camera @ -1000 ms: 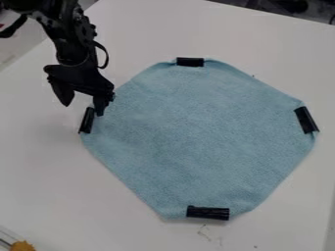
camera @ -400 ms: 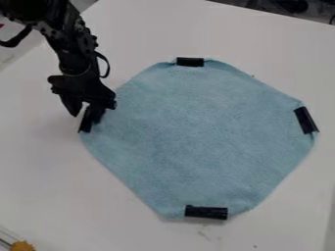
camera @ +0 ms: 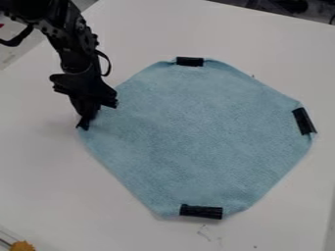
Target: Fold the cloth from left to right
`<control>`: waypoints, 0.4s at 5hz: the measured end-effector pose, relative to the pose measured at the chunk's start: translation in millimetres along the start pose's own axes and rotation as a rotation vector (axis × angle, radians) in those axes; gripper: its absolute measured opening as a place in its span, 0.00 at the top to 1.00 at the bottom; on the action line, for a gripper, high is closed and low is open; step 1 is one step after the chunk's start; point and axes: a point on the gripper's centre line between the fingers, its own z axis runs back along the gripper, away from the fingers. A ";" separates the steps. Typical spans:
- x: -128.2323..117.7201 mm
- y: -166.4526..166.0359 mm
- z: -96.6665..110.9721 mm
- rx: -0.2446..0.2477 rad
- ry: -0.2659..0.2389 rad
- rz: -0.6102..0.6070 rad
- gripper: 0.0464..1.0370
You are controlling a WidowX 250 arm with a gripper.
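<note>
Hanging down from the upper left of the camera view, the black arm (camera: 68, 41) brings its gripper (camera: 85, 117) to the left corner of the cloth (camera: 196, 137). The fingers are drawn together, pinching the left black clip (camera: 82, 124) at that corner; the clip's lower end pokes out beneath them. The wider part of the gripper, just above the fingers, overlaps the cloth's upper-left edge in the view. A thin black cable (camera: 107, 62) loops out from the arm's right side.

The cloth is light blue and lies spread out on the white table (camera: 39, 166), unfolded, across the middle and right of the view. Its outline is roughly eight-sided, with long slanting edges between four blunt corners. Each corner bears a black clip: besides the one in the fingers, there is the top clip (camera: 190, 62), lying nearly level, the right clip (camera: 304, 121), tilted so that its upper end leans left, and the bottom clip (camera: 202, 212), dipping slightly toward the right. The fabric puckers a little beside the top clip, while the middle is mostly smooth.

Just below the bottom clip, faint threadlike marks (camera: 204, 233) show on the table. An orange-yellow object (camera: 23, 246) sits at the view's lower-left corner.
</note>
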 end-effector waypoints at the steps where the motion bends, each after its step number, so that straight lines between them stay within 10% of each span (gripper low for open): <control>1: -4.1 7.6 -0.7 0.002 0.007 0.027 0.98; 2: -23.7 39.6 4.4 0.037 0.018 0.111 0.98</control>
